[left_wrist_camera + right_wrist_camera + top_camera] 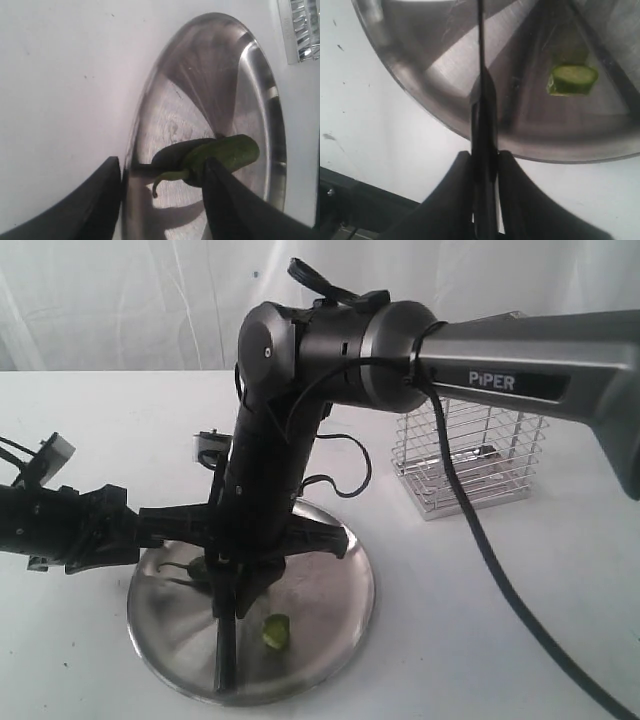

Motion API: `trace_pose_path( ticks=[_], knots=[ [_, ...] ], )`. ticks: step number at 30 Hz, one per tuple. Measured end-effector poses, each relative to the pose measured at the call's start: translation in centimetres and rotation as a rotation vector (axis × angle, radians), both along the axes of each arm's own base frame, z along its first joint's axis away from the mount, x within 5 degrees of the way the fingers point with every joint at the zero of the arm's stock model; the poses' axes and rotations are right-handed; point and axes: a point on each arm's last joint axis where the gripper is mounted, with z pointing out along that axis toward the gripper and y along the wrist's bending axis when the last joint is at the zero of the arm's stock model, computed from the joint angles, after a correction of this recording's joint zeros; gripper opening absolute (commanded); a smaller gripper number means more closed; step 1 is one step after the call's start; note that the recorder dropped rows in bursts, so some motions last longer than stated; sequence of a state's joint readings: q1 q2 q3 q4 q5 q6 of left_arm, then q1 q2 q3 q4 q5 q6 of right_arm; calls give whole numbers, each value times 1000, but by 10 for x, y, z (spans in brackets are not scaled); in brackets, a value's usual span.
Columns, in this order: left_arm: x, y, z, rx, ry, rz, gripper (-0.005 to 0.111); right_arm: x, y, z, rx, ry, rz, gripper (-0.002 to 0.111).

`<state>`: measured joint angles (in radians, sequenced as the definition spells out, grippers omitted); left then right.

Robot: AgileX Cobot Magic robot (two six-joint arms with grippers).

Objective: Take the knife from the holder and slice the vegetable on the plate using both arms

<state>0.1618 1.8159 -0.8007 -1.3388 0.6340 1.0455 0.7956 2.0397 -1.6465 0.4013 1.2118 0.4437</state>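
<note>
Knife (484, 100) beside cut chili piece (571, 79)

One word to read here, and only one: "PIPER" (491, 381), in pale capital letters on a dark strip set into the grey arm link (560, 365) that comes in from the right side of the exterior view. The "i" looks smaller than the other letters. That link sits well above and behind its own hand, far up the arm from the fingers. Both wrist views come up blank for lettering — no label, number, brand or sign can be made out on anything near either hand. No other writing is legible anywhere in the exterior view.
</note>
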Motion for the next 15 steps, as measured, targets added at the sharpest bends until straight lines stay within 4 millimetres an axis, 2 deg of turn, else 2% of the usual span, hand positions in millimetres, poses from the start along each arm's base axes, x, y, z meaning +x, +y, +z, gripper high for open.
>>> trace_pose_path(
  ticks=[7,15],
  knots=[
    [1,2,3,24,-18,23,54,3,-3,-3,-61,10,-106,0],
    [5,3,5,-2,-29,81,54,2,7,-28,-45,139,-148,0]
  ],
)
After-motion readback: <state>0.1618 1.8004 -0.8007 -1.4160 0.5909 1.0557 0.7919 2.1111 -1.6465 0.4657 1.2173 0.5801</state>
